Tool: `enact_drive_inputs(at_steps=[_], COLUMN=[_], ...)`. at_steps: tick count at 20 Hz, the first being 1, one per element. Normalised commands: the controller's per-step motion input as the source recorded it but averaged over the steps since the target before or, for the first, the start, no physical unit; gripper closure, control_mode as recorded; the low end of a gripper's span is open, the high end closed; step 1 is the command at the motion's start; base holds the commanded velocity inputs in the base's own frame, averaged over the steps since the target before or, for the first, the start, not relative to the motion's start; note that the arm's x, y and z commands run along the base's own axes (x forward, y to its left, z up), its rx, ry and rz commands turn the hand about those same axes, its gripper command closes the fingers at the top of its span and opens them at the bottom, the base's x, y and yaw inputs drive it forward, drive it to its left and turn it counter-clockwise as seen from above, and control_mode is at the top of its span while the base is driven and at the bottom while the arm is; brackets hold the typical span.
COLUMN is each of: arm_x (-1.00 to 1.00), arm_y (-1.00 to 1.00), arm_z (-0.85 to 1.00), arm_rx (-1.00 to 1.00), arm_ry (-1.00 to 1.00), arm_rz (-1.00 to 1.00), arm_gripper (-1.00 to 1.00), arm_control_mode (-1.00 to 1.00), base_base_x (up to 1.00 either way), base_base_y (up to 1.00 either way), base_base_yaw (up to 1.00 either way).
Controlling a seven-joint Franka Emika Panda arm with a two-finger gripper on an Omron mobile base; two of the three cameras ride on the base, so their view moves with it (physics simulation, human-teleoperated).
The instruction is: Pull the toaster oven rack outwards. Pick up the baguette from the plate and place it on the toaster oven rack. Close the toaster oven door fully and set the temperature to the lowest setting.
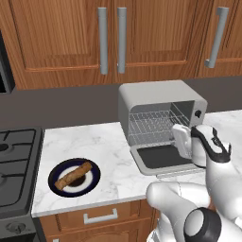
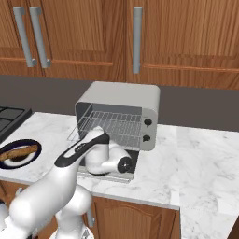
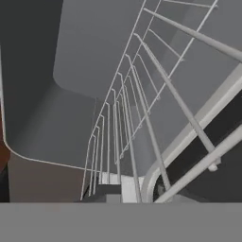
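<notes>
The toaster oven [image 1: 158,101] stands toward the far side of the white marble bench [image 1: 94,142], with its door [image 1: 163,158] dropped flat toward the near edge. Inside the open cavity the toaster oven rack [image 1: 151,125] sits as a silver wire grid; from the right base view its front edge [image 2: 100,128] seems to reach a little out of the opening, above the lowered door.

The arm's hand is at the mouth of the oven, over the door, and the pincer [image 3: 137,196] points into the cavity at the rack's front edge. In the hand view the rack wires [image 3: 142,108] run close past the camera. The fingers are nearly together; whether they pinch a wire cannot be told from the pictures.

Well to the left of the oven, near the bench's front edge, the plate [image 1: 74,177] lies with the baguette [image 1: 73,175] across it at a slant. A black stove [image 1: 14,165] borders the bench further left. Wooden cabinets [image 1: 123,38] with grey bar handles hang above.
</notes>
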Motion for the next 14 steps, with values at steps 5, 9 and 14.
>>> enact_drive_inputs(at_steps=[5, 9, 14], arm_x=[-0.04, 0.0, -0.04], arm_y=[0.0, 0.0, 0.0], arm_z=[0.0, 0.01, 0.23], arm_rx=[0.0, 0.0, -0.03], arm_ry=[0.0, 0.0, 0.0], arm_rz=[0.0, 0.0, 0.0], arm_gripper=[-1.0, -1.0, -1.0], arm_control_mode=[-1.0, -1.0, -1.0], base_base_x=[0.0, 0.0, 0.0], base_base_y=[0.0, 0.0, 0.0], base_base_yaw=[0.0, 0.0, 0.0])
